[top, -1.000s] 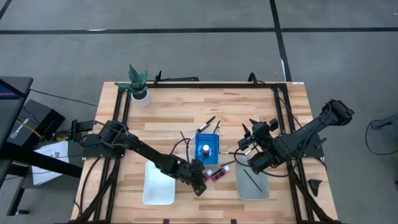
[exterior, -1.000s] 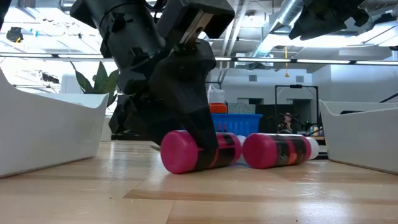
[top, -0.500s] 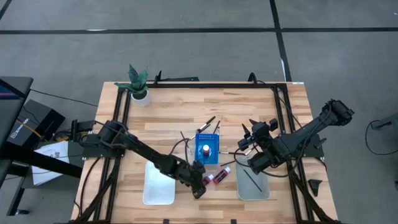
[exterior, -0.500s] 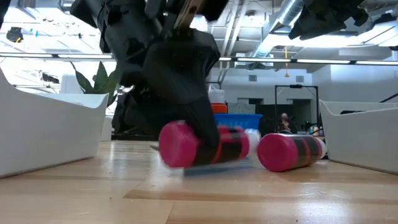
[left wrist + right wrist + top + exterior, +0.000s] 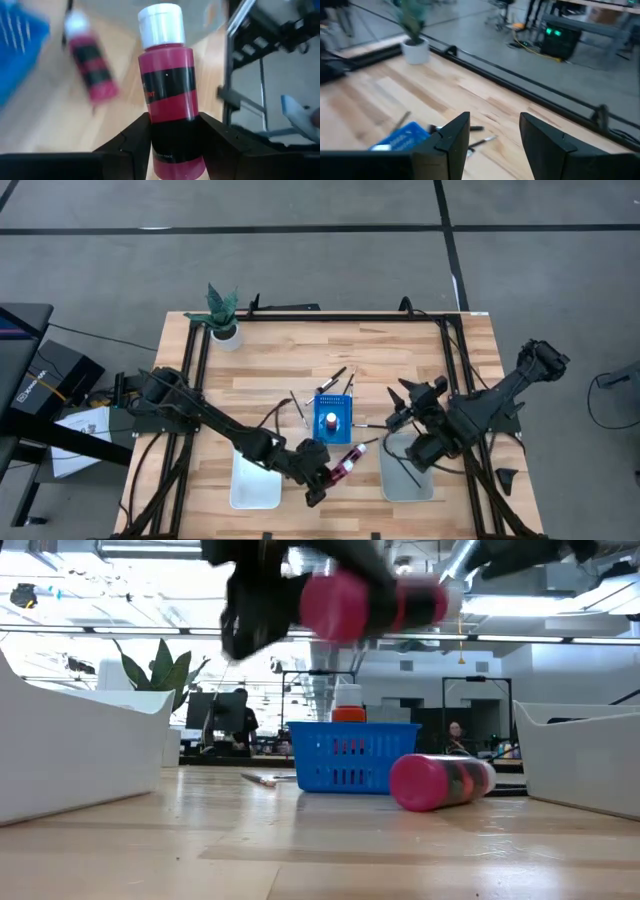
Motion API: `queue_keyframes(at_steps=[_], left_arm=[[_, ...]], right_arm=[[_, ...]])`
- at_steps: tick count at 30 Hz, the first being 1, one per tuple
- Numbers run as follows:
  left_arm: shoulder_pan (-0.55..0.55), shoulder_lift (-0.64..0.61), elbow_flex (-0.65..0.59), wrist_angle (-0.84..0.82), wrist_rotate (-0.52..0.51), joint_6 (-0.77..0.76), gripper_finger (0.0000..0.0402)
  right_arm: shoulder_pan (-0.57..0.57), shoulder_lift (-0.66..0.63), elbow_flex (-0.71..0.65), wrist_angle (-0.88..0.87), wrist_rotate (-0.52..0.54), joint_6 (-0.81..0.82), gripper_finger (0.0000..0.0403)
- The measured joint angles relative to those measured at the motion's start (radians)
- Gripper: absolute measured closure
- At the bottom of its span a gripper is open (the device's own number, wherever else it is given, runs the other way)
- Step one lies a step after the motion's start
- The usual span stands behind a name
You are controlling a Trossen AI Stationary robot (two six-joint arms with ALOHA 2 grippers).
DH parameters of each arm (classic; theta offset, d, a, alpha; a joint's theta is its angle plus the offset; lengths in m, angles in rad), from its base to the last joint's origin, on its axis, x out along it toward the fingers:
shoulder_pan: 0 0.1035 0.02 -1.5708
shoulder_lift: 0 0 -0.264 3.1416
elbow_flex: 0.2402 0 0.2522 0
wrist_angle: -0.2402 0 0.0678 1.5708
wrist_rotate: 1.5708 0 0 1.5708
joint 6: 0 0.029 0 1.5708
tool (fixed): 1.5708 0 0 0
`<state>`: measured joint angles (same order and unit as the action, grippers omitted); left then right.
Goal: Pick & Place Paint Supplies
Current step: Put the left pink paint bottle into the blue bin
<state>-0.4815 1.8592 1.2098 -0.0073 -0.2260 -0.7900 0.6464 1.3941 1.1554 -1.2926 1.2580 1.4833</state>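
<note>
Left wrist view shows the left pincer (image 5: 172, 135) clenched on a small red paint bottle with a white cap (image 5: 168, 95), lifted clear of the wooden bench (image 5: 270, 370). A second red bottle (image 5: 440, 781) lies near the blue square rack (image 5: 333, 418), with thin dark-handled brushes (image 5: 340, 373) scattered beyond, so most sorting seems left. The right pincer (image 5: 494, 132) hangs part open over the bare table behind the grey tray (image 5: 425, 488).
</note>
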Motion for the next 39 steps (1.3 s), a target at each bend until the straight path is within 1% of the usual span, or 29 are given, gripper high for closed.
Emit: queue_keyframes(at_steps=[4,7,10,14,17,21,24,26,27,29,31,33,36,39], left_arm=[[-0.026,-0.044,0.0,0.039,-0.146,0.133,0.0263],[-0.037,-0.053,0.0,0.063,-0.218,0.233,0.0263],[-0.034,-0.054,0.0,0.064,-0.22,0.296,0.0263],[-0.034,-0.053,0.0,0.058,-0.222,0.374,0.0263],[-0.033,-0.052,0.0,0.06,-0.222,0.443,0.0263],[-0.033,-0.051,0.0,0.059,-0.222,0.5,0.0263],[-0.034,-0.051,0.0,0.057,-0.222,0.535,0.0263],[-0.034,-0.051,0.0,0.053,-0.222,0.548,0.0263],[-0.034,-0.051,0.0,0.051,-0.222,0.548,0.0263],[-0.034,-0.051,0.0,0.051,-0.222,0.548,0.0263],[-0.034,-0.05,0.0,0.052,-0.222,0.548,0.0263],[-0.037,-0.05,0.0,0.052,-0.222,0.548,0.0263],[-0.04,-0.05,0.0,0.053,-0.221,0.548,0.0263],[-0.043,-0.05,0.0,0.053,-0.221,0.548,0.0263]], right_arm=[[0.071,0.0,0.009,0.036,0.01,-0.065,0.0235],[0.112,0.0,0.009,0.1,0.007,-0.167,0.0235],[0.142,0.0,0.009,0.218,0.0,-0.312,0.0237],[0.172,0.0,0.009,0.445,-0.031,-0.575,0.0251],[0.187,0.0,0.0,0.649,-0.1,-0.802,0.0265],[0.192,0.002,-0.042,0.888,-0.248,-1.09,0.028],[0.18,0.002,-0.084,1.047,-0.361,-1.258,0.0283],[0.166,0.002,-0.101,1.11,-0.437,-1.337,0.0284],[0.158,0.002,-0.101,1.124,-0.459,-1.351,0.0284],[0.141,0.002,-0.1,1.134,-0.469,-1.344,0.0284],[0.126,0.002,-0.1,1.129,-0.474,-1.309,0.0283],[0.116,0.002,-0.1,1.125,-0.492,-1.268,0.0273],[0.101,0.002,-0.1,1.106,-0.528,-1.221,0.0235],[0.098,0.002,-0.1,1.084,-0.528,-1.205,0.0178]])
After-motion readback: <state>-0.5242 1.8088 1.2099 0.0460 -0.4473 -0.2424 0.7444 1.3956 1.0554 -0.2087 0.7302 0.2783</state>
